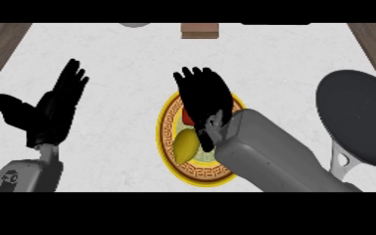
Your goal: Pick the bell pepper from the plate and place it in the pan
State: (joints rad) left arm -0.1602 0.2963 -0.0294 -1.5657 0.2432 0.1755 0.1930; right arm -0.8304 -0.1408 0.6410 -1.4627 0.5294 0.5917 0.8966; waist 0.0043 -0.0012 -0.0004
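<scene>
Over the plate at the desk's middle hovered the right hand, fingers straight and spread.
Beneath it lay the red bell pepper; the pan sat right, the left hand rested open.

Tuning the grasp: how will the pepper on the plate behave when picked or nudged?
The pepper shows only a red sliver under the right hand, so its shape is unclear. Beside a rounded yellow piece on the plate, a nudge could roll it. Likely stiff and light, its skin possibly slippery.

left hand open at left; right hand extended, fingers straight
</scene>
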